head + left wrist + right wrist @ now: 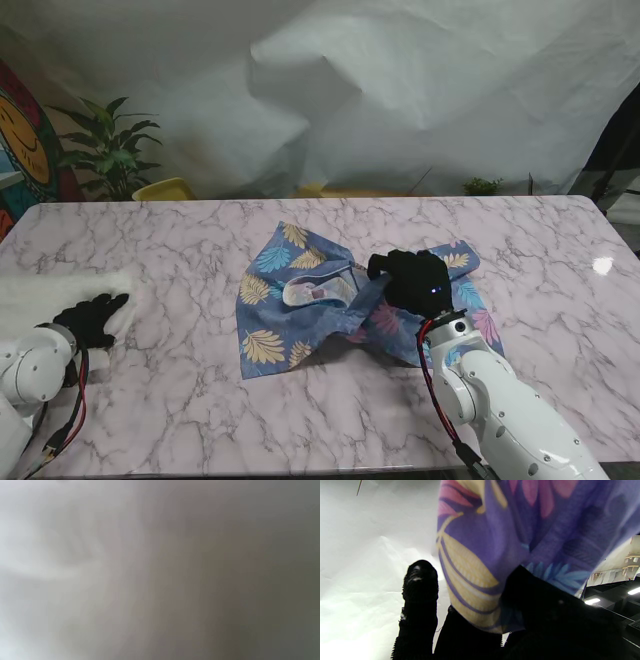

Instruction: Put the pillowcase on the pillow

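Two robot hands: both are working on the pink-veined white marble table [200, 420].
Left robot hand [92, 318]: resting on the fluffy white pillow [50, 293] at the left edge; its fingers are not gripping yet, and its wrist view is only blur.
Right robot hand [415, 282]: pinching a fold of the blue leaf-print fabric pillowcase [290, 320], which is lying crumpled mid-table.
Risk: the thin pinch is likely slipping if tugged; the pillowcase's opening is looking folded over, and the pillow is sitting well apart.
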{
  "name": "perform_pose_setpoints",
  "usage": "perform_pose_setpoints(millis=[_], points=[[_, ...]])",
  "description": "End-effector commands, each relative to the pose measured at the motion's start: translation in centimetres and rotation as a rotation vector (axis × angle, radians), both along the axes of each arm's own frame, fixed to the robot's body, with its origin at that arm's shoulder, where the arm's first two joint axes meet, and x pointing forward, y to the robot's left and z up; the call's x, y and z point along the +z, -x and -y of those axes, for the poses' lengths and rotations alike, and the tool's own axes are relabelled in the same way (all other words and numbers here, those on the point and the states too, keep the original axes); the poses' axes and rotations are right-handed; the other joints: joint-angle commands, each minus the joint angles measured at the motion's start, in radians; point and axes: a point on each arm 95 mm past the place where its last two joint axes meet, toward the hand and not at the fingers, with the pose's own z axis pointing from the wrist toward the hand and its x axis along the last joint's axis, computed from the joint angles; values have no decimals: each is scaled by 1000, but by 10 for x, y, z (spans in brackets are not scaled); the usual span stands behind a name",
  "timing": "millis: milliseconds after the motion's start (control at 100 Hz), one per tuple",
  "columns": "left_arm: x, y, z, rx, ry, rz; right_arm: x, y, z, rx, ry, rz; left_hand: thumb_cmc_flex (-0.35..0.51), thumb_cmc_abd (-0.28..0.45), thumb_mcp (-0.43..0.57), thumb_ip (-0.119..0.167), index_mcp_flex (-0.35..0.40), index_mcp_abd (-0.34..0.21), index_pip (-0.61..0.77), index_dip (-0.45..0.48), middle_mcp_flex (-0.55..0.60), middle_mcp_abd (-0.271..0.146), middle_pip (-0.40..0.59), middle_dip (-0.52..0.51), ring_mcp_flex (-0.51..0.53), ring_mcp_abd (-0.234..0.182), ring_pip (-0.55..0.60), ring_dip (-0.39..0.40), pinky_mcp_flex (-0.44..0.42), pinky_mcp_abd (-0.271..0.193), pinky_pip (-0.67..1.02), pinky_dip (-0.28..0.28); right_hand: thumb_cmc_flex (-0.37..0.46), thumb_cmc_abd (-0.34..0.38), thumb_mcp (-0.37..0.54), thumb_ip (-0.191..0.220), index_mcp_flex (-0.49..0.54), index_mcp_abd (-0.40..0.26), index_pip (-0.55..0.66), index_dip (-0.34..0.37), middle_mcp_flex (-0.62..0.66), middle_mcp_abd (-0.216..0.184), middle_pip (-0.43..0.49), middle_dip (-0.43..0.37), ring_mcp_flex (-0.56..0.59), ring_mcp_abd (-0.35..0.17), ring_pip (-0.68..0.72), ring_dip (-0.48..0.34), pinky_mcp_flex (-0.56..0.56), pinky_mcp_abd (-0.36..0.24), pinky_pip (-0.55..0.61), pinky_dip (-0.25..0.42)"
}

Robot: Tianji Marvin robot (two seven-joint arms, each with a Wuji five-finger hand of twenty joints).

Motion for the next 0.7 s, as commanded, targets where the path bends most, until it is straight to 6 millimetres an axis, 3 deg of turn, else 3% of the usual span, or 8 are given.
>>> perform_pose_setpoints(millis=[0, 80, 110, 190, 250, 400, 690], points=[[-38, 16, 8, 1, 54, -85, 0, 1, 0, 0, 4, 2, 179, -71, 68, -50, 8, -68, 69, 168, 101, -87, 208, 83, 230, -173, 383, 139, 179, -321, 840, -29, 45, -6, 30, -11, -2, -32, 40, 13, -15, -45, 34, 10, 29, -11, 16, -4, -9, -9, -1, -1], [-40, 11, 15, -13, 89, -19, 0, 0, 0, -2, 4, 0, 190, -106, 170, -93, 136, -74, 376, 292, 224, -106, 369, 73, 367, -167, 384, 315, 246, -368, 966, -47, 45, -6, 30, -11, -1, -32, 39, 13, -15, -43, 34, 10, 29, -12, 15, -4, -9, -10, -1, -1], [-40, 8, 19, -24, 104, 9, 0, 0, 0, -2, 4, 0, 191, -113, 195, -100, 237, -64, 522, 300, 284, -114, 408, 64, 429, -166, 353, 372, 275, -378, 998, -49, 45, -6, 30, -10, -1, -32, 39, 14, -15, -43, 34, 11, 29, -11, 15, -4, -9, -10, -1, 0], [-36, 1, 29, -48, 148, 75, 4, 2, 1, -5, 4, -2, 191, -120, 218, -108, 439, -74, 663, 319, 396, -138, 465, 76, 517, -159, 336, 447, 316, -374, 1036, -34, 45, -5, 29, -11, -1, -32, 39, 14, -14, -44, 35, 11, 30, -11, 16, -3, -9, -11, 0, 0], [-32, -6, 39, -69, 187, 132, 5, 3, 1, -7, 5, -4, 191, -135, 228, -110, 515, -91, 710, 333, 454, -159, 487, 85, 555, -163, 345, 472, 339, -358, 1048, -32, 45, -5, 29, -11, -1, -32, 38, 15, -14, -43, 34, 11, 29, -12, 17, -2, -9, -12, 1, 1], [-14, -21, 67, -131, 263, 267, 5, 3, 1, -9, 7, -8, 191, -166, 244, -112, 577, -110, 755, 345, 517, -174, 502, 92, 599, -165, 351, 499, 368, -334, 1063, -31, 45, -6, 30, -10, -1, -32, 38, 16, -13, -44, 34, 11, 30, -13, 17, -1, -10, -13, 3, 3], [45, -32, 131, -272, 402, 463, 4, 3, 1, -11, 12, -16, 191, -166, 240, -117, 574, -103, 748, 338, 527, -162, 486, 89, 617, -162, 327, 511, 379, -327, 1063, -30, 42, -7, 31, -11, -1, -33, 37, 16, -12, -44, 33, 11, 29, -13, 17, 0, -11, -16, 3, 4]])
